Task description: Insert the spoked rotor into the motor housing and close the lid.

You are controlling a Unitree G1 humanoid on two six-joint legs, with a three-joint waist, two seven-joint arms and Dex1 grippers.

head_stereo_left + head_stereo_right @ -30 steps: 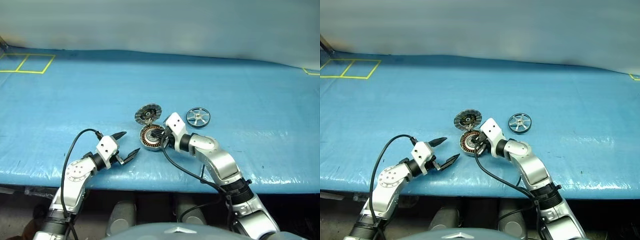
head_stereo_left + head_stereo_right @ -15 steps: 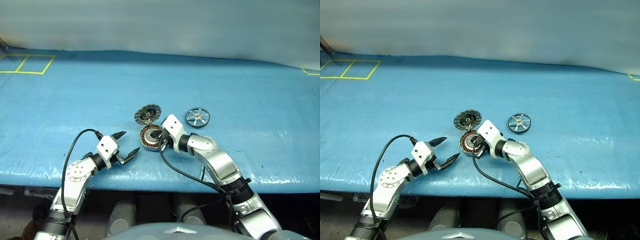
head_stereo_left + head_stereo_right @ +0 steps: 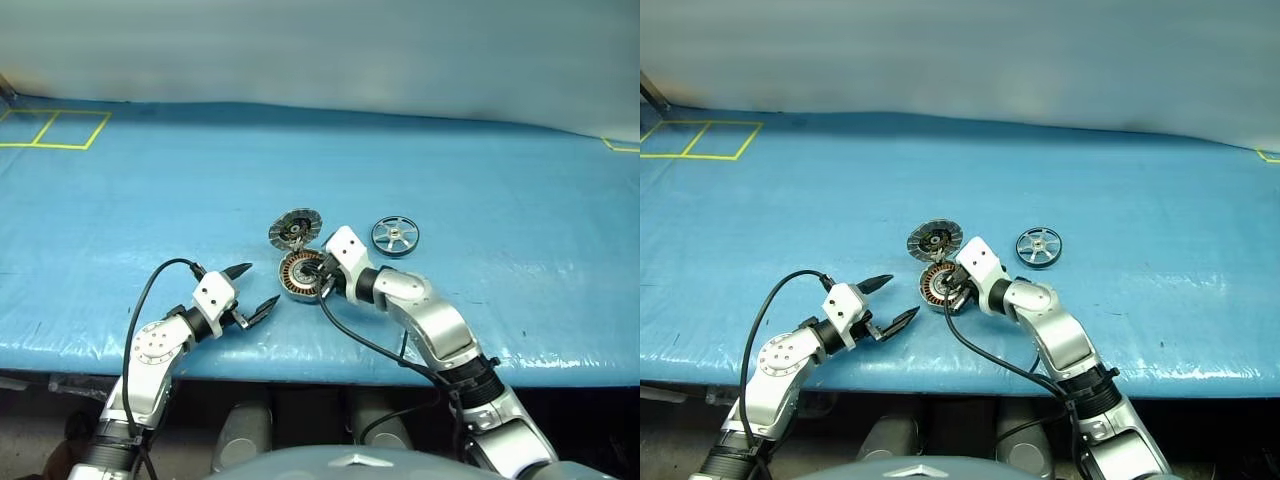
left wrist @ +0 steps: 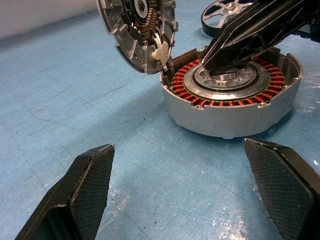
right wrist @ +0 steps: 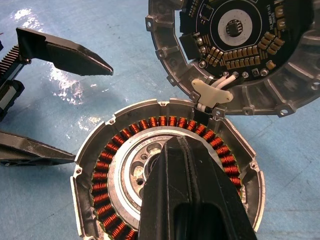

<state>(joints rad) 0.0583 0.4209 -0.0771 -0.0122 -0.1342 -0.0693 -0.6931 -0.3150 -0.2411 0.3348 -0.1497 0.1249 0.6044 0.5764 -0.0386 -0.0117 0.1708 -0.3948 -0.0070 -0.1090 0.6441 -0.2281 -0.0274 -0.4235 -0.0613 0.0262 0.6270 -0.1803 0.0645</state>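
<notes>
no legible text, labels or numbers anywhere; the lid (image 5: 235,47) circuit board markings are too small to read.

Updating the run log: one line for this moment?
left gripper: open, idle | right gripper: shut, tips over motor housing hub | lid: open | spoked rotor: on table, not inserted

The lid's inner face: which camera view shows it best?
The right wrist view: the lid faces the camera, open beside the motor housing, its dark centre and components clear. The left wrist view shows it tilted and cropped; the eye views show a small disc.
</notes>
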